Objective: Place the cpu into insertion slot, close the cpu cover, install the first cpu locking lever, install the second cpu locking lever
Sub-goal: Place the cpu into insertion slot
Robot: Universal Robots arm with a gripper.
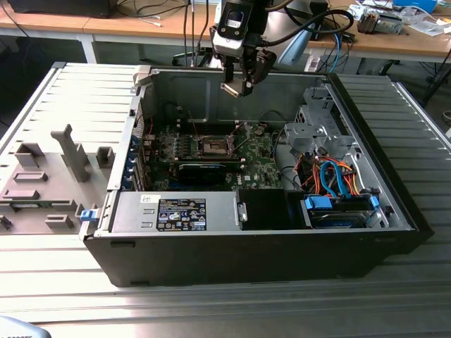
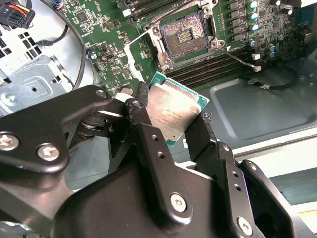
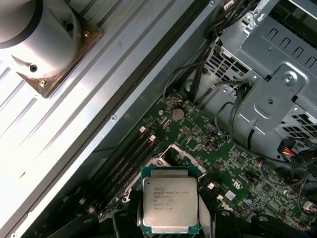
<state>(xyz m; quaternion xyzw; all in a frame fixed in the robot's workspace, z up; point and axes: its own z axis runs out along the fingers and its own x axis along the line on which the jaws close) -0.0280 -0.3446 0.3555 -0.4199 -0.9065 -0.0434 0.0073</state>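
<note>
Above the open computer case (image 1: 246,260): end effector (image 2: 171,119) clamped on the cpu (image 3: 171,204); insertion slot (image 2: 184,33) on green board (image 2: 106,17) below, bare, apart.

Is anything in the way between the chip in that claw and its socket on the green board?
Nothing visible: the gripper holds the cpu in open air above the insertion slot, whose centre lies uncovered.

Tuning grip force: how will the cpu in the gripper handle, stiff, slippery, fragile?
Probably stiff: the cpu is a flat metal-topped plate showing no bend in the gripper. Likely slippery, as the fingers pinch only its thin edges. Its green board rim looks chip-prone, so go gentle.
</note>
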